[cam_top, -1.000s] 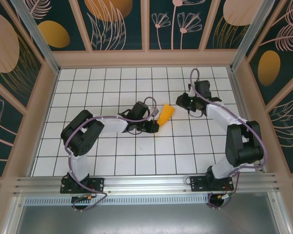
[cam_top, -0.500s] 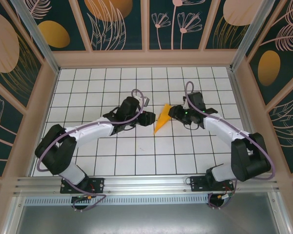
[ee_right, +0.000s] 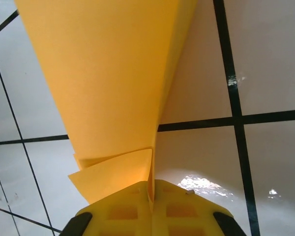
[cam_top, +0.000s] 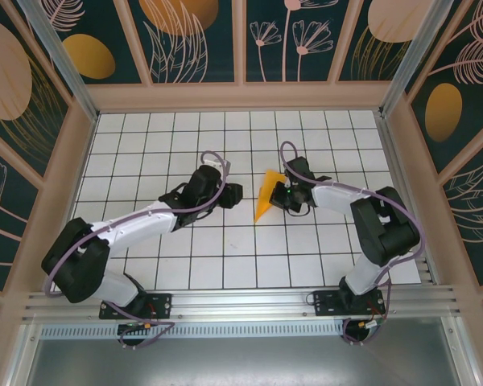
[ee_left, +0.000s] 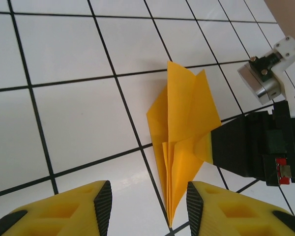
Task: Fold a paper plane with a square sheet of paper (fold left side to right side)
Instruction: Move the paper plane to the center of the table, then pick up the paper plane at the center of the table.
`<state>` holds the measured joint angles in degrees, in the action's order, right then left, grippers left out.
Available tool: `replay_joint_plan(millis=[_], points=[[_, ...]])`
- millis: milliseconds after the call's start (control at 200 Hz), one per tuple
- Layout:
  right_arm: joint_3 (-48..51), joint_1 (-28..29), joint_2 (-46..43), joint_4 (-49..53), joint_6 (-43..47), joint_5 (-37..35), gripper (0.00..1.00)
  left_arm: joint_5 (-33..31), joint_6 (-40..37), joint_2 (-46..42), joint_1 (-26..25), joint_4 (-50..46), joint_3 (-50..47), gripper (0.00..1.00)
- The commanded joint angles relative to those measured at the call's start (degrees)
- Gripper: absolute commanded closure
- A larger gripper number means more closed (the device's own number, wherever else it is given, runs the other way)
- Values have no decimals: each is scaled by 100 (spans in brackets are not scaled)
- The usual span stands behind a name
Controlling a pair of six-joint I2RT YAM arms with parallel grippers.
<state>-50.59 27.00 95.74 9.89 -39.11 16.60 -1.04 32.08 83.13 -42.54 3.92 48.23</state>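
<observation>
The left arm (cam_top: 137,221) lies low and long, reaching forward and to the right from its base. The left gripper (cam_top: 232,193) points right, and its two yellow fingers (ee_left: 83,209) stand apart, pinching nothing. The right arm (cam_top: 382,229) bends up high at the elbow and reaches left. The right gripper (cam_top: 279,195) has its fingers (ee_right: 128,214) pressed tight together on the edge of the paper plane (cam_top: 266,197). The two grippers face each other, near but not touching

Inventory, by count:
- Paper plane (cam_top: 266,195), orange, folded: 1.
- Robot arms: 2, namely left arm (cam_top: 137,225) and right arm (cam_top: 338,193).
- Two-finger grippers: 2, namely left gripper (ee_left: 148,199) and right gripper (ee_right: 151,191).
- Purple cables (cam_top: 212,156): 2.
- White tiled table (cam_top: 145,137): 1.
</observation>
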Motion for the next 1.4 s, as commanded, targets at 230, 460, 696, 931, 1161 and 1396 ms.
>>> replay_joint_plan(millis=[230,460,696,931,1161,1396], points=[[848,-827,-638,-407,1103,1538,100,-633,27,-530,18,-137,-186,52],[532,-1446,-627,535,1861,748,73,-975,20,-777,10,-269,-199,47],[-305,-1222,-1127,2024,1636,-1077,58,-1354,49,-1025,12,-239,-235,34],[-308,-351,-1064,1550,797,-877,52,-1648,150,-1080,17,-58,-384,10],[-589,-53,-296,1569,691,-1110,52,-1669,90,-1104,13,-118,-419,6],[-624,-17,140,1393,667,-929,66,-1657,22,-1073,12,-163,-372,6]])
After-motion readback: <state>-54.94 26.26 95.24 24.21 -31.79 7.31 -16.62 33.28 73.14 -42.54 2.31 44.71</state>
